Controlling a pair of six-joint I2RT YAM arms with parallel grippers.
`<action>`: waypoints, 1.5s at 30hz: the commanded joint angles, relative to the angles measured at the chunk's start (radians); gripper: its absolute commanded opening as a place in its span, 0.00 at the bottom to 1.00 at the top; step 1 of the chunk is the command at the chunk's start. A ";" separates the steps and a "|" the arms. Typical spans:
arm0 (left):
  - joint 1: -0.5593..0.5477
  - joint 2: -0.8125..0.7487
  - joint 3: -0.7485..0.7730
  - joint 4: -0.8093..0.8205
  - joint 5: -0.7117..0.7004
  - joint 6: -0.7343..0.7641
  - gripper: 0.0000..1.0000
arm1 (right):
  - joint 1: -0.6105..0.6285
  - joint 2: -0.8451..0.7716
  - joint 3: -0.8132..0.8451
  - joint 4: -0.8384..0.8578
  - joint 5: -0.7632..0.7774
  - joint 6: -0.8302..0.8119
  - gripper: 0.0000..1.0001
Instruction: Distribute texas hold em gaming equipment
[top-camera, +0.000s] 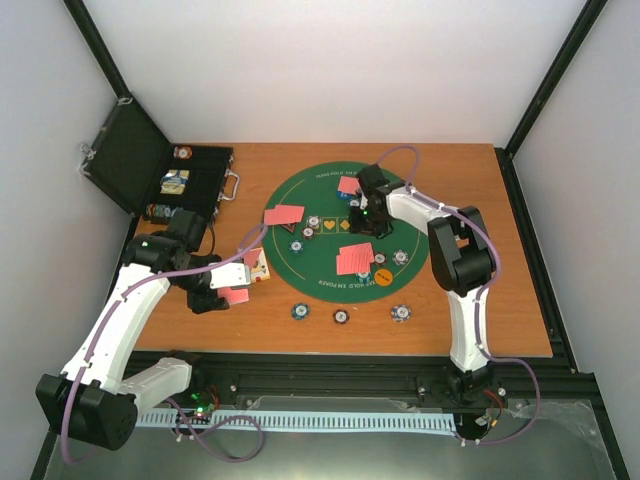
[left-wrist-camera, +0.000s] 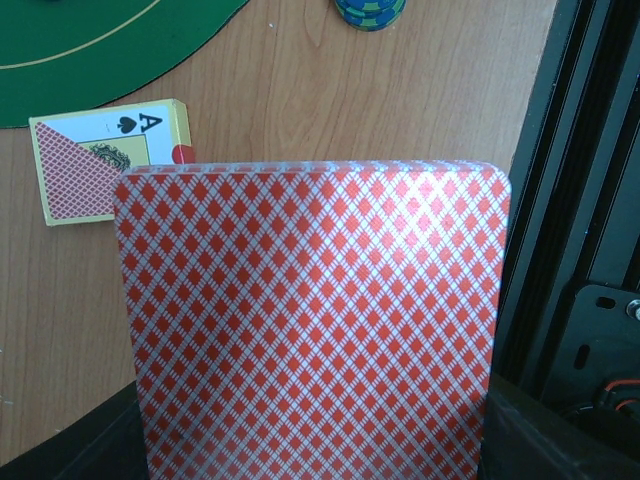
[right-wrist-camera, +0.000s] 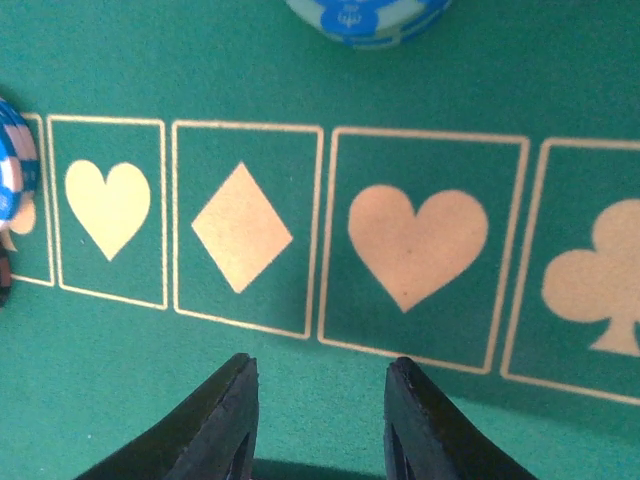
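Note:
My left gripper (top-camera: 228, 288) is shut on a red-backed deck of cards and holds it over the wood left of the mat. In the left wrist view that deck (left-wrist-camera: 315, 320) fills most of the frame and hides the fingers. A card box (left-wrist-camera: 105, 160) showing an ace of spades lies beyond it. My right gripper (right-wrist-camera: 320, 395) is open and empty, low over the green mat (right-wrist-camera: 300, 60) near its printed suit boxes. Red-backed cards (top-camera: 284, 214) (top-camera: 355, 258) (top-camera: 349, 184) lie on the mat. Small chips (top-camera: 313, 222) and an orange button (top-camera: 382, 279) lie there too.
Three chip stacks (top-camera: 300, 311) (top-camera: 341, 317) (top-camera: 401, 313) sit on the wood in front of the mat. An open black case (top-camera: 195, 180) stands at the back left. A blue-white chip (right-wrist-camera: 365, 20) lies just ahead of the right fingers. A black rail (left-wrist-camera: 580, 200) runs along the near edge.

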 joint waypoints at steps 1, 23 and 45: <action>-0.004 -0.009 0.019 0.007 0.005 0.023 0.01 | 0.032 0.027 0.010 -0.027 0.032 -0.021 0.35; -0.003 -0.025 0.028 -0.005 0.006 0.024 0.01 | 0.118 -0.175 -0.300 0.080 0.046 0.022 0.34; -0.003 -0.022 0.039 -0.006 0.021 0.017 0.01 | 0.243 -0.469 -0.407 0.329 -0.217 0.255 0.64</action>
